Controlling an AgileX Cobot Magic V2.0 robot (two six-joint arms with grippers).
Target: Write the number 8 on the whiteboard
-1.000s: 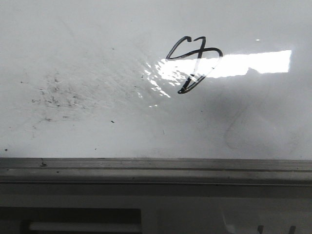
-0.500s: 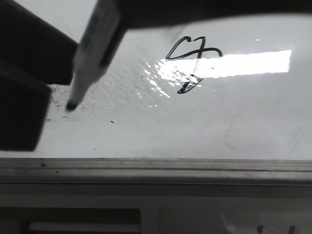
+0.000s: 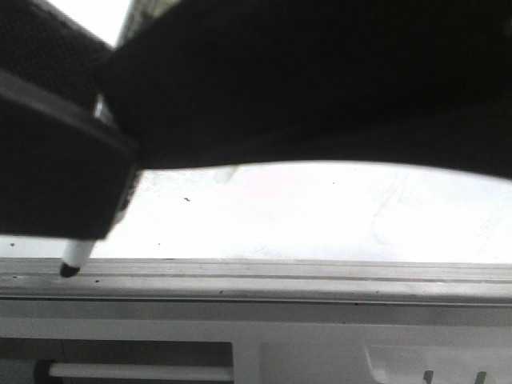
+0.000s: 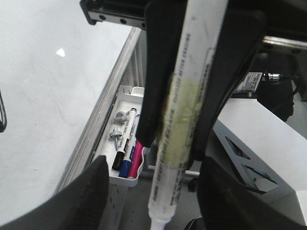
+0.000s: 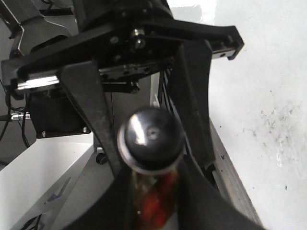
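- I cannot see the number 8 from the front: a dark arm [image 3: 320,88] fills the upper part of that view and covers the board area behind it. In the left wrist view a short black stroke [image 4: 2,112] shows at the picture's edge on the white surface; I cannot tell what it belongs to.
- The whiteboard [image 3: 320,212] shows as a bright glossy strip below the arm, with a few dark specks, and its grey metal edge rail [image 3: 280,276] runs along the near side.
- My left gripper [image 4: 194,124] is open round a white marker [image 4: 184,120]; the black fingers of my right gripper press against the barrel, which has a yellowish band of tape round it where it is gripped.
- From the front, the marker's black tip [image 3: 70,270] sits at the edge rail, at the near left of the board, below the dark gripper body [image 3: 56,160].
- Just beside the rail, the left wrist view shows a small white tray [image 4: 127,179] holding several markers, black, blue and pink caps among them, plus two grey knob-like pieces.
- My right gripper [image 5: 148,143] is closed round a rounded dark object with a glossy top [image 5: 151,136] and a reddish, transparent-looking lower part; it is the marker, seen from its end.
- Beyond that gripper lies white board surface with grey-black smudges [image 5: 283,129].
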